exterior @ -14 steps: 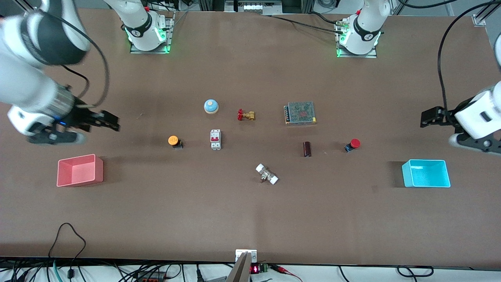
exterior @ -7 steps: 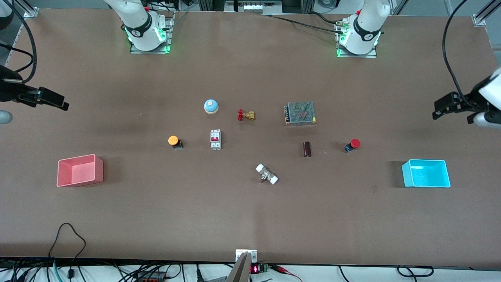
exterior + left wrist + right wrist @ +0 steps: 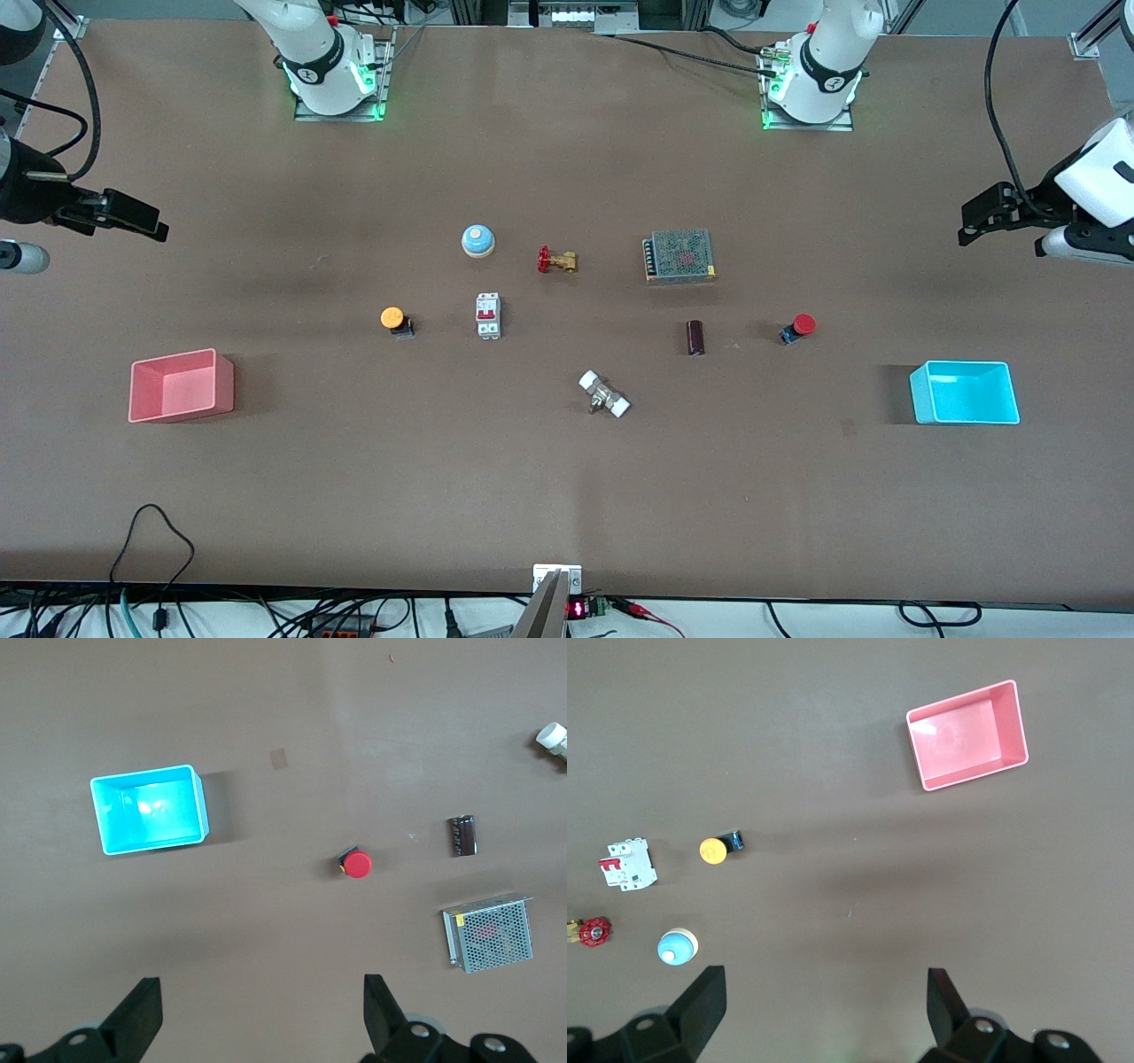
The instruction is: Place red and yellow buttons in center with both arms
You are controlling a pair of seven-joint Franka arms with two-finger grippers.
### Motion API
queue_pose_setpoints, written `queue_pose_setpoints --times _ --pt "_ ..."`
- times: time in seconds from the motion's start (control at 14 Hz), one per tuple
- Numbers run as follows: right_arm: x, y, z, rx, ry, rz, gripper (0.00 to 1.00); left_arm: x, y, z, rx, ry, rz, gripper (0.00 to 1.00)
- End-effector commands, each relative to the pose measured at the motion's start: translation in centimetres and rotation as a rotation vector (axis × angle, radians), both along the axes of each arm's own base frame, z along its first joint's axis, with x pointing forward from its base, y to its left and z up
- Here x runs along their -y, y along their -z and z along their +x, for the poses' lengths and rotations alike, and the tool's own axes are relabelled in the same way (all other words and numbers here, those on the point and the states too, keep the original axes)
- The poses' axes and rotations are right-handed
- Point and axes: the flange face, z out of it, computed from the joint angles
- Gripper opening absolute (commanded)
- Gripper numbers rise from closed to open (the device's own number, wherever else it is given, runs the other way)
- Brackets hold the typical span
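The red button (image 3: 799,327) lies on the brown tabletop (image 3: 567,478) toward the left arm's end; it also shows in the left wrist view (image 3: 356,864). The yellow button (image 3: 394,320) lies toward the right arm's end, also in the right wrist view (image 3: 718,848). My left gripper (image 3: 974,221) is open and empty, high over the table's end, above bare table (image 3: 257,992). My right gripper (image 3: 142,221) is open and empty, high over the other end (image 3: 824,992). Both are well apart from the buttons.
A cyan tray (image 3: 964,392) and a pink tray (image 3: 180,385) stand at the two ends. Between the buttons lie a white breaker (image 3: 488,315), a pale-blue dome (image 3: 477,240), a brass valve (image 3: 556,260), a mesh power supply (image 3: 680,256), a dark cylinder (image 3: 695,338) and a white-capped fitting (image 3: 604,394).
The right gripper swung outward and up, then eased slightly back in. Nothing on the table has moved.
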Motion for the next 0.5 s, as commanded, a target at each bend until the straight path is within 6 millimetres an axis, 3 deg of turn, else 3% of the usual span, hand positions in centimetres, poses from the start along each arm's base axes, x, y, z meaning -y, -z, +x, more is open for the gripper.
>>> queue_pose_setpoints --times 0.0,0.43 --pt "-0.69 -0.39 -1.65 0.018 -0.012 -0.010 1.00 -0.07 -0.31 -0.49 0.007 0.002 0.005 1.00" --pt "-1.21 -0.41 -1.72 0.013 -0.022 -0.033 1.00 0.11 -0.67 -0.27 0.012 0.003 0.006 1.00"
